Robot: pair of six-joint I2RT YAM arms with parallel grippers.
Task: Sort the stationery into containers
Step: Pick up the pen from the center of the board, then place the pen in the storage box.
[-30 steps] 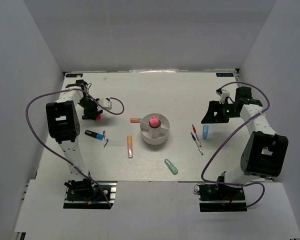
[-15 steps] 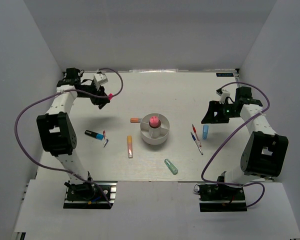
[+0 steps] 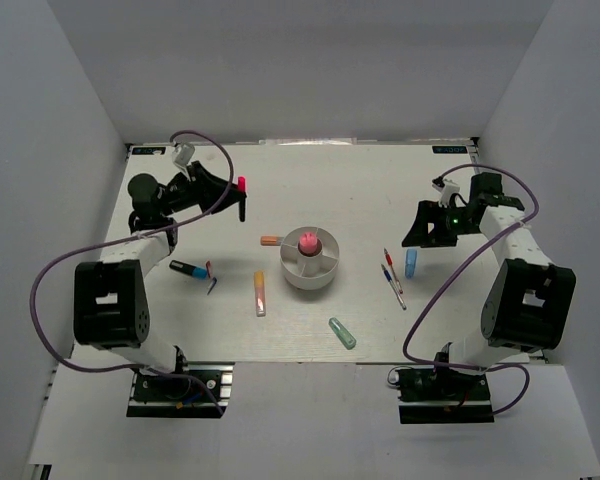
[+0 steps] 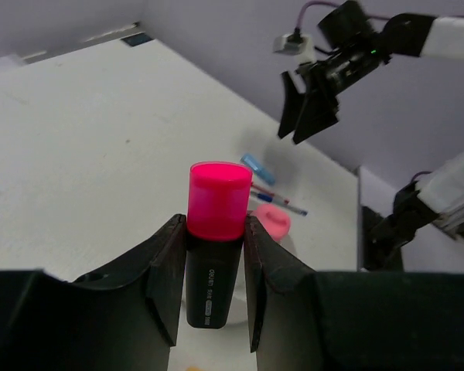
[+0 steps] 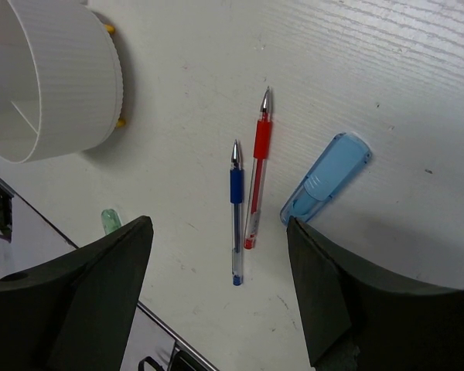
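While the right arm waits in the same spot as a second ago, the left arm is now up in the air and closer to the middle of the table (image 3: 160, 330). A second ago it was down low near the left edge. The left gripper (image 4: 213, 239) is squeezed shut on a pink highlighter (image 4: 219, 199) with a black body. The pink cap pokes out past the two fingers, and the highlighter is off the table, up and to the left of the white cup (image 3: 292, 272). This looks like the carry step: the pick is done, and the drop into the cup comes next. The cup already has a pink piece (image 3: 307, 241) in its round middle well. The right gripper (image 3: 416, 236) has its jaws wide apart and holds nothing. It hangs over a red pen (image 5: 257, 182), a blue pen (image 5: 235, 212) and a light blue highlighter (image 5: 326, 178), all lying side by side on the table right of the cup. An orange highlighter (image 3: 270, 240) lies just beside the cup. A mint-green highlighter (image 3: 342, 333) and a black-and-blue highlighter (image 3: 188, 269) also lie on the table, so much of the sorting is not yet done.
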